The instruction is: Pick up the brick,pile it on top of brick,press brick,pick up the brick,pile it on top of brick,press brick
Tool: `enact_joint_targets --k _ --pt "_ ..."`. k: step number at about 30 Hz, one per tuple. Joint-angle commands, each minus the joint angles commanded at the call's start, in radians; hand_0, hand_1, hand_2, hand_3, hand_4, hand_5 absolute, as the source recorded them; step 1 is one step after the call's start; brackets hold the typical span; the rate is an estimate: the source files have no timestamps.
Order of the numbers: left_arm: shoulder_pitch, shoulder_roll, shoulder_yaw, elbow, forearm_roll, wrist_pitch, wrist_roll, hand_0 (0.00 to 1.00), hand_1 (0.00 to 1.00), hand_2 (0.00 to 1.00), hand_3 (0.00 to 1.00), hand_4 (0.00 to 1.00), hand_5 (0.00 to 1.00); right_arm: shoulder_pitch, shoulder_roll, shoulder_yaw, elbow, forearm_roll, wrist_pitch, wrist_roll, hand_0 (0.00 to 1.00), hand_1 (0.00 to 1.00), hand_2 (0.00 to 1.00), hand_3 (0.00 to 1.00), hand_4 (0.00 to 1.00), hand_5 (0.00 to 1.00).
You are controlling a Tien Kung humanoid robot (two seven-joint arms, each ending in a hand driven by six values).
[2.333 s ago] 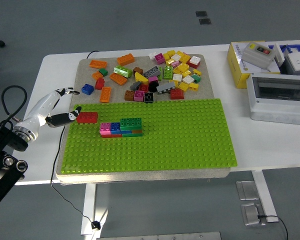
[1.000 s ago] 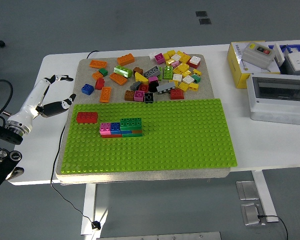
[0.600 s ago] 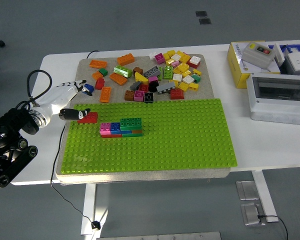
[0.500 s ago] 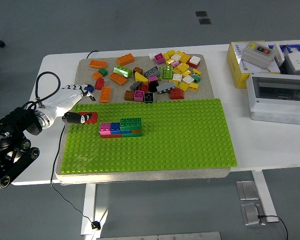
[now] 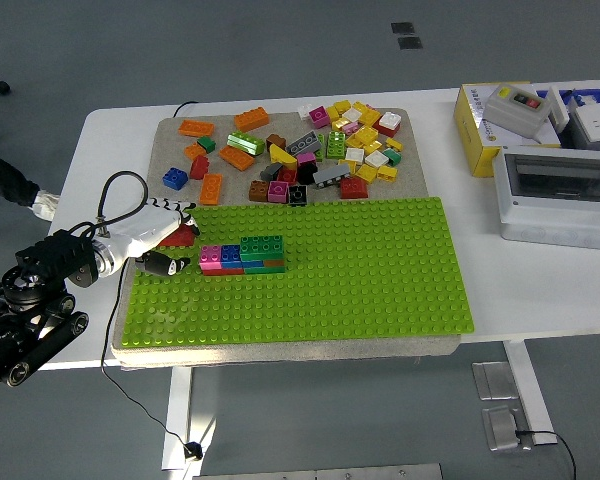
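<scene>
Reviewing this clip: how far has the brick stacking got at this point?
Done: a small stack stands on the green baseplate, green bricks on top of a pink, blue, red and orange layer. In hand: the left hand is over the red brick beside the stack; a closed grasp cannot be confirmed. Left: lifting that brick, piling it on the stack and pressing it, then a second brick.

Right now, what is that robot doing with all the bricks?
It's building with toy bricks. Its left hand reaches over the left end of the green baseplate, fingers curled around a red brick. Just to the right sits a small stack of pink, blue and green bricks pressed onto the plate. A loose pile of bricks waits on the mat behind. The right arm isn't in view.
</scene>
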Motion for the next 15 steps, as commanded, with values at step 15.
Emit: enact_joint_targets --k 15 --pt "-0.024 -0.006 -0.010 0.041 -0.091 -0.015 -0.022 0.998 0.998 0.998 0.734 0.737 0.276 -0.001 -0.001 -0.008 0.000 0.002 0.003 0.003 0.703 0.649 0.609 0.783 0.601 0.998"
